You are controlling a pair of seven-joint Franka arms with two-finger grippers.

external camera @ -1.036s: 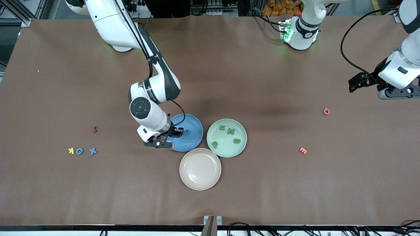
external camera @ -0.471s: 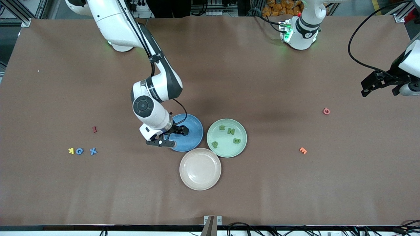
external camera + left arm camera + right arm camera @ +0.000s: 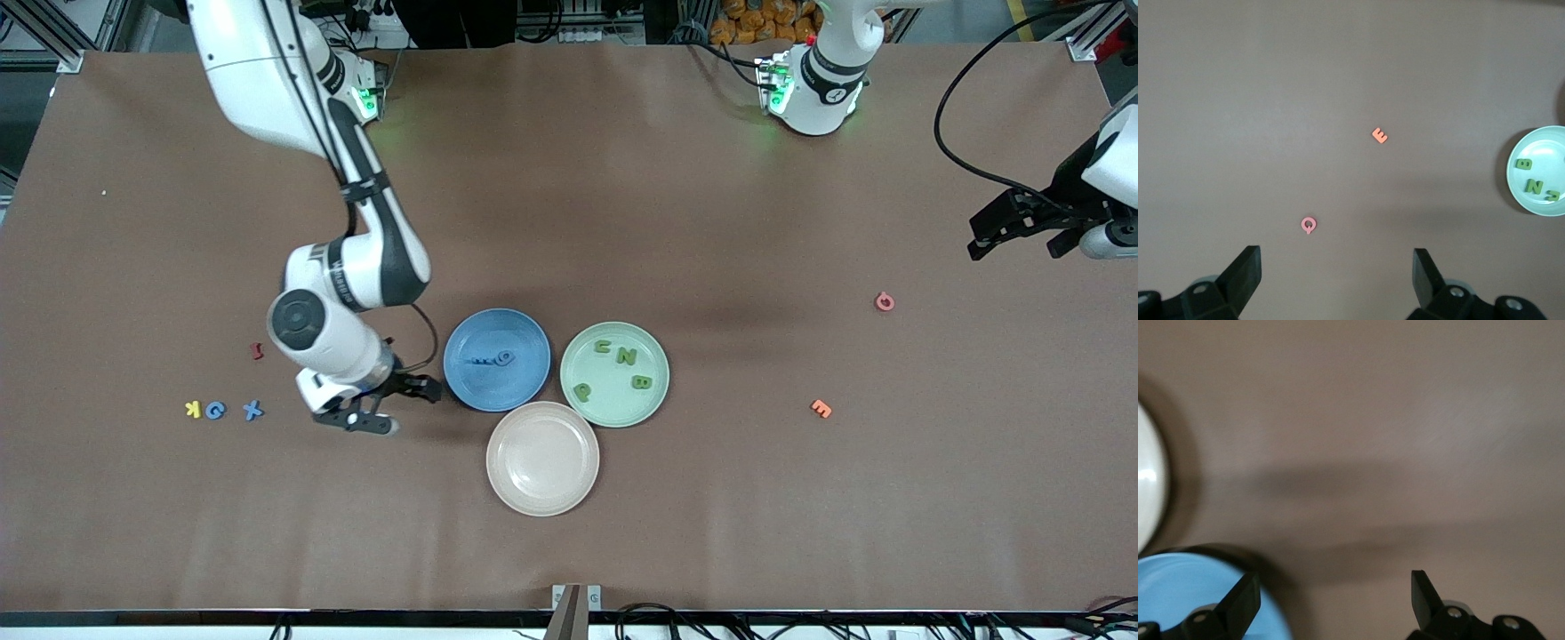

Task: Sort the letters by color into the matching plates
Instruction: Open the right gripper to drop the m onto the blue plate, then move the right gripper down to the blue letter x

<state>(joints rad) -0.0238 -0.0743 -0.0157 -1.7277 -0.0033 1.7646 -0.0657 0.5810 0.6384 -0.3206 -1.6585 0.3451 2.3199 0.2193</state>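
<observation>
Plainly, the trouble lay in what remained loose. Toward the right arm's end of the table sat a yellow K (image 3: pixel 192 409), a blue G (image 3: pixel 215 410) and a blue X (image 3: pixel 253 410) in a close row, with a dark red letter (image 3: pixel 258 350) farther from the front camera. My right gripper (image 3: pixel 411 395) hung empty, fingers spread, over bare table just beside the blue plate (image 3: pixel 462 378), which held blue letters (image 3: pixel 493 359). Reaching for the G, I judged, risked nudging or pinching the K beside it.

The pale beige plate (image 3: pixel 516 484) held nothing; the green plate (image 3: pixel 653 391) held four green letters (image 3: pixel 626 357). All three plates touched or nearly so, so a sloppy drop could land on the wrong rim.

An orange E (image 3: pixel 821 408) and a pink letter (image 3: pixel 884 301) lay toward my left arm's end. My left gripper (image 3: pixel 1013 222) waited there in the air, jaws wide apart; such flat pieces could slip.
</observation>
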